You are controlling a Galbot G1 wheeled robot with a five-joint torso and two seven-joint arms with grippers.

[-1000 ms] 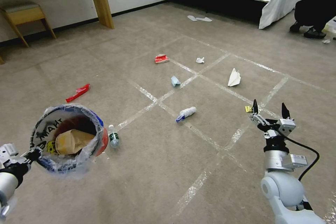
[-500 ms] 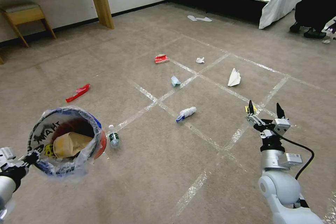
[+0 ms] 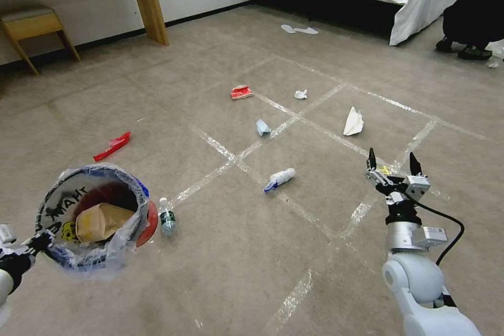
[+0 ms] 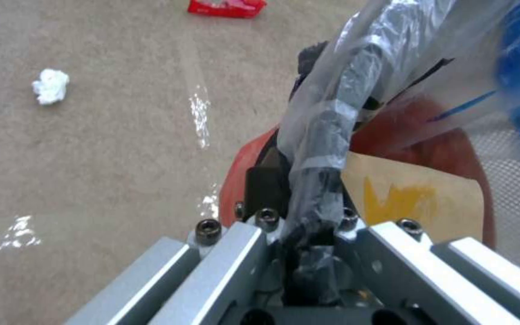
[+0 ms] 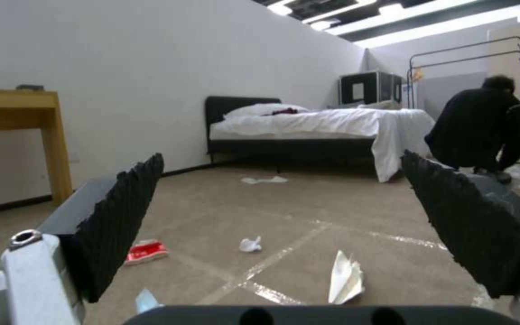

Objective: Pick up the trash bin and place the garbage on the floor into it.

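The left gripper point(image 3: 42, 241) is sitting low at the robot's left side, its fingers closed tight on the near rim of the trash bin point(image 3: 94, 215), pinching the clear plastic liner and the red wall together. The bin is hanging tilted from that grip, just beyond the fingers, its mouth open to the head camera, and a crumpled brown paper bag point(image 3: 100, 220) is lying inside it. In the left wrist view the bunched liner point(image 4: 326, 135) is running straight up out of the closed gripper point(image 4: 308, 253), with the red bin wall and the brown bag just past it. The right gripper point(image 3: 391, 160) is hovering above the floor point(image 3: 252, 252) on the robot's right, its two black toothed fingers point(image 5: 122, 216) spread wide apart and holding nothing. A small yellow packet point(image 3: 385, 170) is lying on the carpet directly under and between those fingers. Beyond the right gripper a folded white paper point(image 3: 353, 122) is resting on bare carpet between the tape lines, and farther off, toward the robot's left of it, are lying a white wad point(image 3: 300, 94), a light blue scrap point(image 3: 262, 127) and a red wrapper point(image 3: 241, 92). Between the two grippers a white and blue plastic bottle point(image 3: 280, 178) is lying on its side. A clear bottle with a green label point(image 3: 167, 216) is lying just beside the bin, and a red strip point(image 3: 112, 146) is lying beyond the bin.
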